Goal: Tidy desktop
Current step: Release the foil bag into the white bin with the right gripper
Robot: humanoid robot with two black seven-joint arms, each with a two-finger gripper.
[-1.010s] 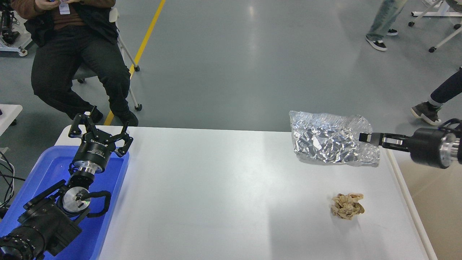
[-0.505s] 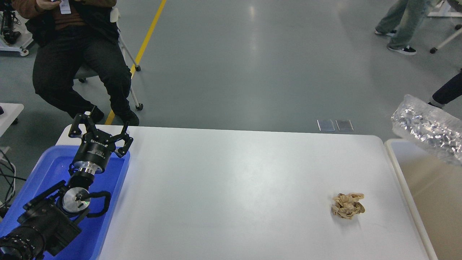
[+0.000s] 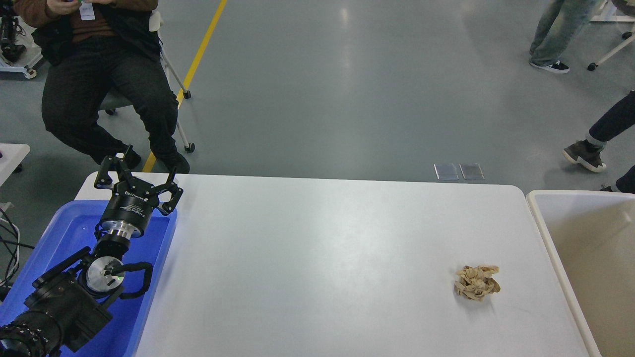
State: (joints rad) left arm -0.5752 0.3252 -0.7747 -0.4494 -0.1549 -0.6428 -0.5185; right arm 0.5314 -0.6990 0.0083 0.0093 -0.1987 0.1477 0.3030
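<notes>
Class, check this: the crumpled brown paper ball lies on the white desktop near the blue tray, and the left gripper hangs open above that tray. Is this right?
Not quite. In the head view the crumpled brown paper ball lies on the white desktop near the beige tub, far from the blue tray. The left gripper does hang open above that tray.

One of almost everything, three people on the floor.

One white desktop (image 3: 317,258) fills the middle of the frame; on it, lower right, lies one crumpled brown paper ball (image 3: 476,282). One blue tray (image 3: 149,297) sits at lower left, one beige tub (image 3: 585,248) at the right edge. One gripper (image 3: 136,178) shows, at left. Two small metal floor plates (image 3: 458,171) lie above the desktop. Three people appear: one seated person (image 3: 99,74) upper left, two partly seen at upper right and right.
</notes>
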